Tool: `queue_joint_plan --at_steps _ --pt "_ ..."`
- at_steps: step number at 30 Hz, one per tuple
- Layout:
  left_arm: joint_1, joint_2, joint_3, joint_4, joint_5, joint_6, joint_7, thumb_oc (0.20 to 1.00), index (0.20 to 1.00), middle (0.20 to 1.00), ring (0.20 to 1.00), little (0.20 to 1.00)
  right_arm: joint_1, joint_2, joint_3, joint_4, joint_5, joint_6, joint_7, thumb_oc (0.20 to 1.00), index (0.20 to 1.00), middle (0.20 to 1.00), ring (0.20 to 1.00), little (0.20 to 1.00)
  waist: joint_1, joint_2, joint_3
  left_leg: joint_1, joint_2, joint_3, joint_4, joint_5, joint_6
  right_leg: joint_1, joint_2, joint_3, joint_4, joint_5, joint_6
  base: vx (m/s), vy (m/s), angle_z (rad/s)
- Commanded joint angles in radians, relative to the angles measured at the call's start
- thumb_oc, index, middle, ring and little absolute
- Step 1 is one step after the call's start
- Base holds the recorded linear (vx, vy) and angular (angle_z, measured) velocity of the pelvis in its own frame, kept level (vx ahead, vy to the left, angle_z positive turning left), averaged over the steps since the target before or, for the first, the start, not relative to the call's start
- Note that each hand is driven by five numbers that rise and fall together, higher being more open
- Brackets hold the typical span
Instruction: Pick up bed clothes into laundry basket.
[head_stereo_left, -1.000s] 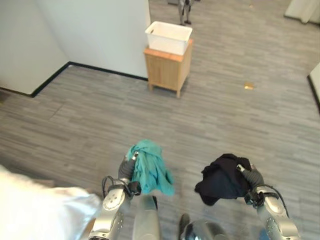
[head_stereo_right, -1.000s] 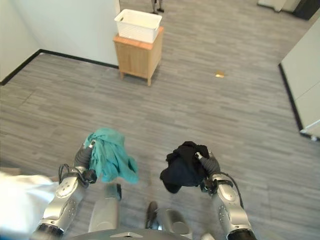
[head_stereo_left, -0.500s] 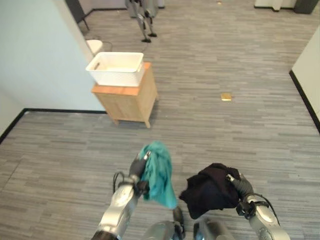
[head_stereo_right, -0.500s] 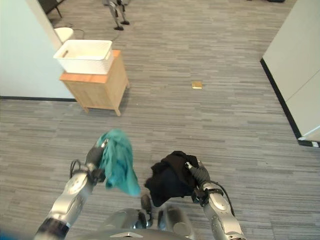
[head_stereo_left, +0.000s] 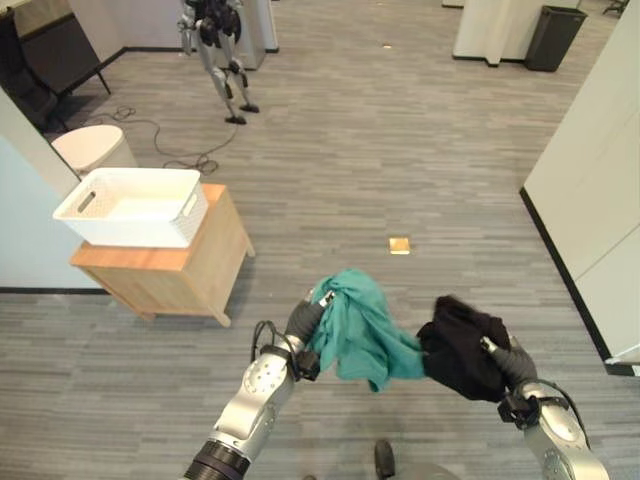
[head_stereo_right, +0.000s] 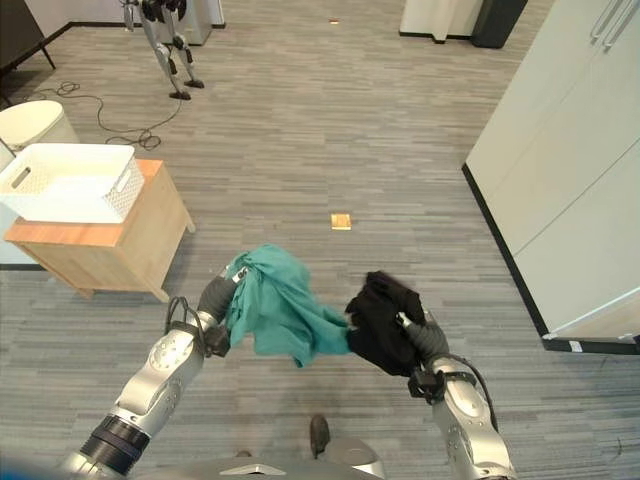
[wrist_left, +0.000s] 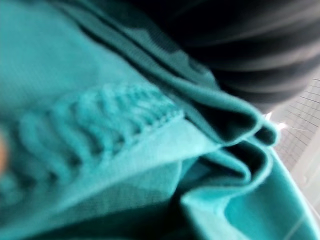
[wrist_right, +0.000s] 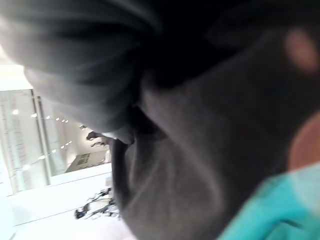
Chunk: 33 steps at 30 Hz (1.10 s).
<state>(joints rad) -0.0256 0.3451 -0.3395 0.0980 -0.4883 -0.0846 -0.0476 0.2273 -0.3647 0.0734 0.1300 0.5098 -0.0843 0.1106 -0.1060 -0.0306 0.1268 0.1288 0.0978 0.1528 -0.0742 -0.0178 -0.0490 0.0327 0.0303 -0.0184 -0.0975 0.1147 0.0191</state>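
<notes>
The left hand (head_stereo_left: 303, 322) was clamped on a teal garment (head_stereo_left: 362, 328), and the right hand (head_stereo_left: 505, 357) gripped a black garment (head_stereo_left: 458, 345); the two cloths touched, held above the wood-look floor (head_stereo_left: 420, 150). Farther off to the left, a white laundry basket (head_stereo_left: 133, 207) sat on a small wooden cabinet (head_stereo_left: 165, 273).

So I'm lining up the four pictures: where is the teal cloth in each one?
Left eye view: teal cloth low centre, held by the left robot hand.
Right eye view: low centre, left of the black cloth.
Left wrist view: close up across the picture.
Right wrist view: one corner, past the black cloth.
Shared landmark: the black cloth.
</notes>
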Motion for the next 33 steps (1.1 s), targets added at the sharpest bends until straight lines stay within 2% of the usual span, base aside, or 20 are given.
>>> queue_joint_plan --at_steps 1,4,5,9,14,18,20,21,22,23,24,25,26,27,28,30,33 --pt "0.018 0.02 0.044 -0.031 -0.011 -0.06 -0.006 0.2 0.2 0.2 0.2 0.2 -0.053 0.028 -0.008 -0.042 -0.008 -0.073 -0.016 0.2 0.2 0.2 0.2 0.2 0.024 -0.017 -0.028 -0.041 -0.032 0.007 0.044 0.013 0.03 -0.016 -0.118 -0.015 0.095 -0.108 0.106 -0.09 0.0 0.08" --pt "-0.002 0.021 0.042 -0.029 -0.018 -0.059 0.008 0.2 0.2 0.2 0.2 0.2 -0.098 0.029 0.002 -0.023 -0.002 -0.078 -0.036 0.2 0.2 0.2 0.2 0.2 0.034 -0.02 -0.016 -0.064 -0.033 -0.002 0.067 0.01 0.032 -0.033 -0.12 -0.02 0.114 -0.11 0.104 -0.14 -0.007 0.1" --pt "-0.025 0.023 0.042 -0.01 -0.014 -0.062 0.018 0.2 0.2 0.2 0.2 0.2 -0.127 0.031 0.014 0.003 -0.002 -0.078 -0.049 0.2 0.2 0.2 0.2 0.2 0.055 -0.026 -0.002 -0.08 -0.038 -0.021 0.088 0.009 0.037 -0.036 -0.126 -0.031 0.128 -0.11 0.103 -0.17 -0.015 0.15" --pt "-0.016 0.027 0.063 -0.007 0.009 -0.065 0.018 0.2 0.2 0.2 0.2 0.2 -0.103 0.033 0.002 0.0 -0.016 -0.072 -0.043 0.2 0.2 0.2 0.2 0.2 0.078 -0.031 0.016 -0.089 -0.047 -0.042 0.101 0.003 0.046 -0.028 -0.137 -0.055 0.139 -0.117 0.106 -0.07 0.022 0.3" --pt "0.055 0.037 0.135 -0.027 0.016 -0.07 0.025 0.2 0.2 0.2 0.2 0.2 -0.075 0.032 -0.008 -0.002 -0.023 -0.063 -0.032 0.2 0.2 0.2 0.2 0.2 0.104 -0.039 0.042 -0.098 -0.063 -0.072 0.113 -0.002 0.058 -0.029 -0.148 -0.073 0.172 -0.128 0.109 -0.06 0.026 0.25" --pt "0.132 0.037 0.244 -0.061 -0.012 -0.076 0.058 0.2 0.2 0.2 0.2 0.2 -0.086 0.038 0.006 -0.018 -0.022 -0.057 -0.023 0.2 0.2 0.2 0.2 0.2 0.155 -0.047 0.065 -0.12 -0.074 -0.112 0.126 0.003 0.063 -0.027 -0.16 -0.11 0.186 -0.138 0.105 -0.09 0.0 0.1" --pt "0.138 0.035 0.28 -0.064 -0.009 -0.08 0.078 0.2 0.2 0.2 0.2 0.2 -0.105 0.028 0.017 -0.034 -0.043 -0.057 -0.022 0.2 0.2 0.2 0.2 0.2 0.188 -0.047 0.083 -0.145 -0.085 -0.135 0.145 0.007 0.056 -0.024 -0.18 -0.164 0.191 -0.134 0.105 -0.09 -0.033 0.55" --pt "0.139 0.034 0.281 -0.066 -0.009 -0.079 0.078 0.2 0.2 0.2 0.2 0.2 -0.107 0.028 0.018 -0.032 -0.043 -0.057 -0.022 0.2 0.2 0.2 0.2 0.2 0.182 -0.047 0.083 -0.148 -0.086 -0.14 0.149 0.006 0.056 -0.022 -0.181 -0.169 0.191 -0.135 0.105 -0.09 -0.043 0.98" --pt "0.147 0.027 0.312 -0.061 -0.011 -0.084 0.095 0.2 0.2 0.2 0.2 0.2 -0.12 0.021 0.023 -0.043 -0.051 -0.057 -0.017 0.2 0.2 0.2 0.2 0.2 0.209 -0.043 0.091 -0.157 -0.09 -0.156 0.162 0.005 0.051 -0.015 -0.192 -0.209 0.213 -0.152 0.105 -0.1 -0.007 1.01" --pt "0.148 0.025 0.335 -0.067 -0.02 -0.091 0.106 0.2 0.2 0.2 0.2 0.2 -0.132 0.019 0.027 -0.052 -0.061 -0.062 -0.019 0.2 0.2 0.2 0.2 0.2 0.222 -0.034 0.096 -0.179 -0.096 -0.188 0.179 0.011 0.05 -0.037 -0.206 -0.239 0.286 -0.168 0.1 -0.19 -0.102 0.63" --pt "0.106 0.043 0.346 -0.043 -0.021 -0.107 0.135 0.2 0.2 0.2 0.2 0.2 -0.159 0.016 0.025 -0.065 -0.064 -0.078 -0.032 0.2 0.2 0.2 0.2 0.2 0.222 -0.029 0.126 -0.243 -0.121 -0.281 0.226 0.03 0.042 -0.069 -0.156 -0.142 0.37 -0.212 0.106 -0.15 -0.088 1.5" --pt "0.104 0.043 0.346 -0.042 -0.021 -0.107 0.135 0.2 0.2 0.2 0.2 0.2 -0.161 0.016 0.025 -0.064 -0.064 -0.078 -0.032 0.2 0.2 0.2 0.2 0.2 0.22 -0.028 0.123 -0.249 -0.121 -0.283 0.226 0.033 0.042 -0.073 -0.156 -0.144 0.369 -0.21 0.106 -0.13 -0.126 2.53" --pt "0.09 0.05 0.344 -0.031 -0.016 -0.11 0.139 0.2 0.2 0.2 0.2 0.2 -0.167 0.016 0.024 -0.068 -0.065 -0.082 -0.034 0.2 0.2 0.2 0.2 0.2 0.213 -0.023 0.122 -0.273 -0.133 -0.325 0.232 0.045 0.036 -0.076 -0.121 -0.085 0.38 -0.235 0.1 -0.11 -0.127 2.94" --pt "0.085 0.052 0.352 -0.023 -0.003 -0.12 0.147 0.2 0.2 0.2 0.2 0.2 -0.176 0.007 0.039 -0.067 -0.065 -0.087 -0.033 0.2 0.2 0.2 0.2 0.2 0.235 -0.015 0.116 -0.306 -0.129 -0.365 0.236 0.057 0.017 -0.041 -0.119 -0.06 0.333 -0.256 0.081 -0.18 -0.258 1.93" --pt "0.101 0.042 0.37 -0.025 -0.007 -0.12 0.152 0.2 0.2 0.2 0.2 0.2 -0.169 0.007 0.041 -0.073 -0.043 -0.083 -0.026 0.2 0.2 0.2 0.2 0.2 0.256 -0.027 0.108 -0.321 -0.125 -0.381 0.219 0.082 0.0 0.02 -0.123 -0.076 0.212 -0.245 0.069 -0.18 -0.318 0.83" --pt "0.119 0.035 0.384 -0.021 -0.015 -0.118 0.152 0.2 0.2 0.2 0.2 0.2 -0.17 -0.017 0.051 -0.059 -0.038 -0.077 -0.016 0.2 0.2 0.2 0.2 0.2 0.271 -0.019 0.116 -0.337 -0.112 -0.426 0.195 0.127 -0.029 0.027 -0.095 -0.075 0.173 -0.242 0.054 -0.14 -0.278 0.62" --pt "0.14 0.007 0.387 -0.022 -0.041 -0.109 0.149 0.2 0.2 0.2 0.2 0.2 -0.163 -0.057 0.034 -0.08 -0.031 -0.069 -0.006 0.2 0.2 0.2 0.2 0.2 0.267 -0.008 0.145 -0.366 -0.106 -0.453 0.208 0.153 -0.052 0.039 -0.076 -0.123 0.141 -0.231 0.041 -0.15 -0.192 0.66"
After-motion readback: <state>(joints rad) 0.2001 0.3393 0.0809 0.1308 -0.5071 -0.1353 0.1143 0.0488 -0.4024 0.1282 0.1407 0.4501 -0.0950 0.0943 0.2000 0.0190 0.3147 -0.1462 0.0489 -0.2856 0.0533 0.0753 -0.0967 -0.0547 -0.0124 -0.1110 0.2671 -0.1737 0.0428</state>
